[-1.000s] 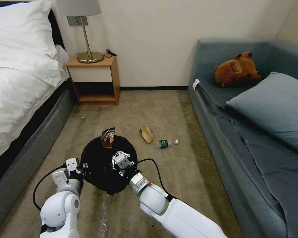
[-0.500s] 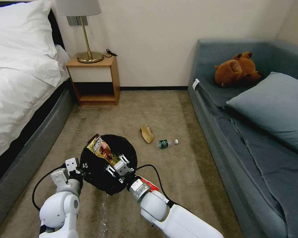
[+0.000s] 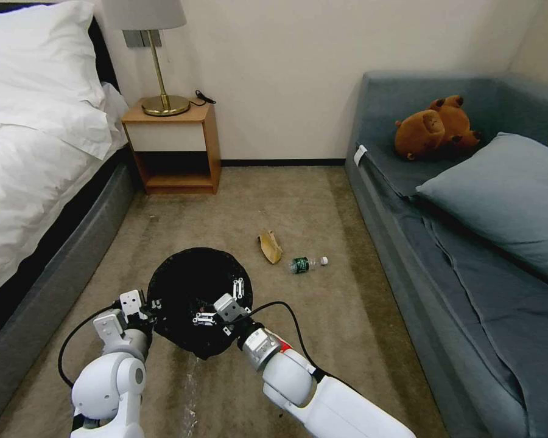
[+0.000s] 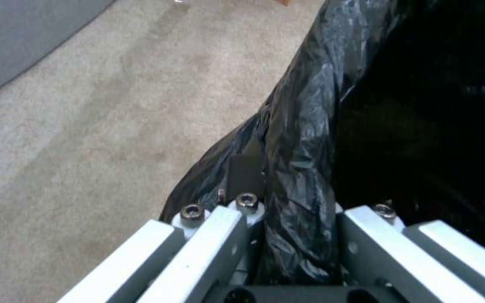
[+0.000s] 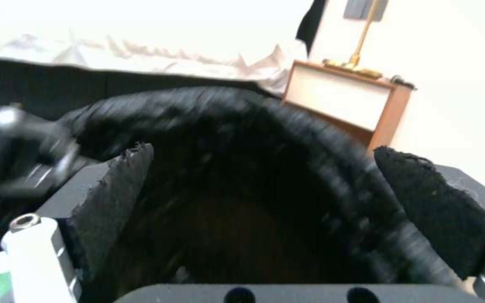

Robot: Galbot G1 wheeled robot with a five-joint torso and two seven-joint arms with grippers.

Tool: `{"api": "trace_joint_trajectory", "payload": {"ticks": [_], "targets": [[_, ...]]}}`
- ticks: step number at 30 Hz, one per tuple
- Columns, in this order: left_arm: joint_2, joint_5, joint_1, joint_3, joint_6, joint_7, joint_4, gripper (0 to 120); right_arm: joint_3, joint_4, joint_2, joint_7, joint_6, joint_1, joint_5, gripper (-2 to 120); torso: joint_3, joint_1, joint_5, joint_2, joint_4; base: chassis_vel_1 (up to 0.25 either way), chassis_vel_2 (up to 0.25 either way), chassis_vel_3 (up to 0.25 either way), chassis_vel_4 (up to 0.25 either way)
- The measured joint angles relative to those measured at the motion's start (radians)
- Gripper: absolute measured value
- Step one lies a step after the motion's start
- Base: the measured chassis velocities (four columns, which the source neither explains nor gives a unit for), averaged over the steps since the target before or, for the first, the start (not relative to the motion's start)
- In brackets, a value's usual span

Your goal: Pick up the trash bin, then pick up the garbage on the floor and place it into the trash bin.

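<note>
— Where is the trash bin point(image 3: 192, 286)?
— On the carpet point(image 3: 323, 316) between the arms; the left gripper point(image 3: 154, 306) clamps its bag-covered rim.
— And the right gripper point(image 3: 222, 302)?
— Over the bin's mouth, fingers point(image 5: 113, 198) spread wide, holding nothing. A bottle point(image 3: 306, 264) and tan scrap point(image 3: 270, 246) lie just beyond.

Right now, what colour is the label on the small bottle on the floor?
Green, on the clear bottle; the head view shows it best.

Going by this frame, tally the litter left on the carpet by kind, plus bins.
Tan paper scrap: 1
Clear bottle with green label: 1
Trash bin: 1, its rim held by the left hand
Total: 3
</note>
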Motion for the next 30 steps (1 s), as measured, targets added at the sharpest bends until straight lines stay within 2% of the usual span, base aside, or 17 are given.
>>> {"api": "trace_joint_trajectory", "payload": {"ticks": [4, 6, 10, 13, 18, 27, 30], "targets": [[0.001, 0.000, 0.014, 0.003, 0.003, 0.000, -0.015, 1, 0.039, 0.044, -0.007, 0.001, -0.018, -0.017, 0.002, 100, 0.000, 0.000, 0.0000, 0.000, 0.0001, 0.000, 0.000, 0.000, 0.000], [0.024, -0.009, 0.005, -0.001, -0.002, 0.006, -0.001, 1, 0.108, 0.084, -0.014, 0.004, -0.035, -0.041, 0.004, 100, 0.000, 0.000, 0.0001, 0.000, -0.0001, 0.000, 0.000, 0.000, 0.000], [0.036, -0.022, 0.007, -0.003, -0.011, 0.009, 0.006, 1, 0.180, 0.111, -0.017, 0.005, -0.035, -0.078, -0.001, 100, 0.000, 0.000, 0.0001, 0.000, -0.0001, 0.000, 0.000, 0.000, 0.000], [0.039, -0.043, 0.022, -0.003, -0.016, 0.012, -0.013, 1, 0.324, 0.183, -0.029, 0.007, -0.032, -0.152, -0.007, 100, 0.000, 0.000, 0.0001, 0.000, -0.0002, 0.000, 0.000, 0.000, 0.000], [0.048, -0.056, 0.024, -0.011, -0.019, 0.014, -0.039, 1, 0.460, 0.246, -0.044, 0.021, -0.027, -0.238, -0.007, 100, 0.000, 0.000, 0.0001, 0.000, -0.0001, 0.000, 0.000, 0.000, 0.000], [0.040, -0.057, -0.003, -0.030, -0.030, 0.020, -0.039, 1, 0.547, 0.259, -0.035, 0.053, -0.002, -0.309, 0.013, 100, 0.000, 0.000, 0.0001, 0.000, -0.0002, 0.000, 0.000, 0.000, 0.000], [0.044, -0.060, -0.016, -0.032, -0.048, 0.027, -0.008, 1, 0.561, 0.252, -0.024, 0.067, -0.023, -0.336, 0.052, 100, 0.000, 0.000, -0.0001, 0.000, -0.0001, 0.000, 0.000, 0.000, 0.000]]}}
